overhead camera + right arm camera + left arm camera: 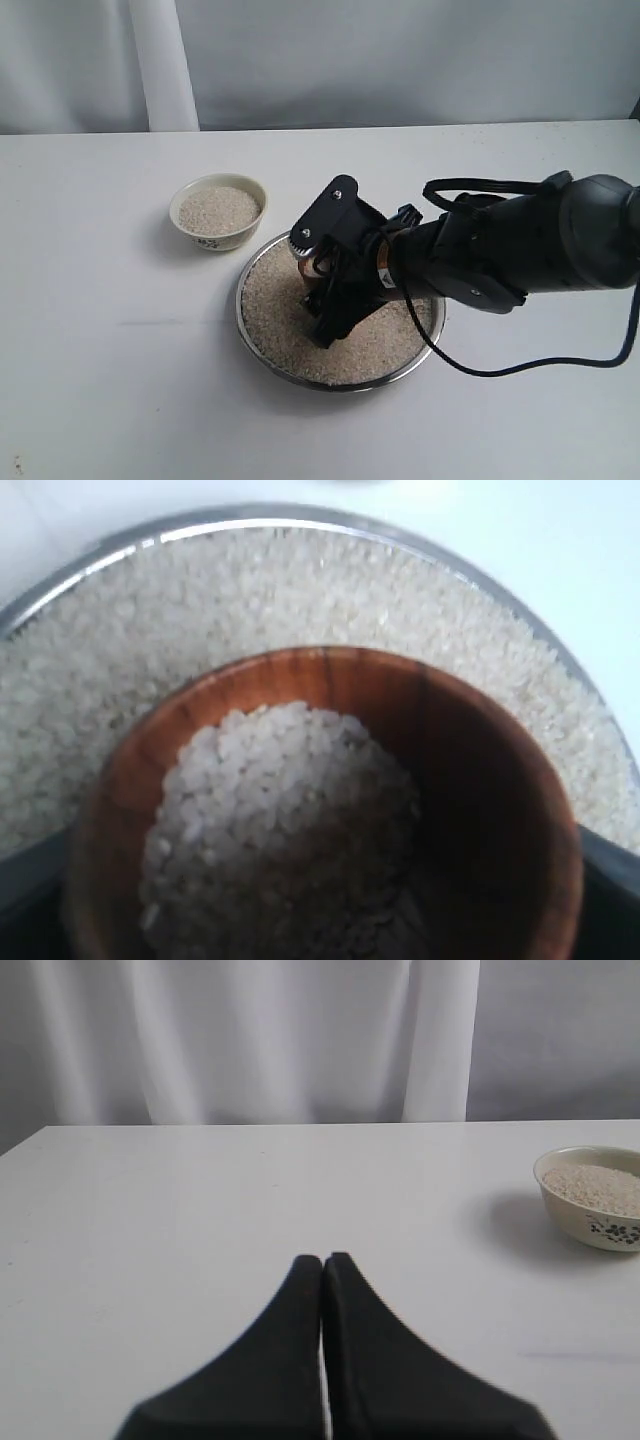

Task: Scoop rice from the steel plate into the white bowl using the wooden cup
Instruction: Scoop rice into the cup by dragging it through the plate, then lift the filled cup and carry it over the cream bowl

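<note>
The steel plate (241,300) sits mid-table, covered with rice (275,315). My right gripper (326,300) is down inside the plate, shut on the wooden cup (318,266), which the black fingers mostly hide in the exterior view. In the right wrist view the wooden cup (400,695) is partly filled with rice (270,800) and rests against the grains in the steel plate (250,518). The white bowl (218,211) stands just behind the plate to the left, holding rice. My left gripper (322,1260) is shut and empty over bare table, with the white bowl (598,1228) off to its side.
The white table (100,350) ends at a pale curtain (400,60) at the back. The right arm's black cable (560,366) loops down over the table to the right of the plate.
</note>
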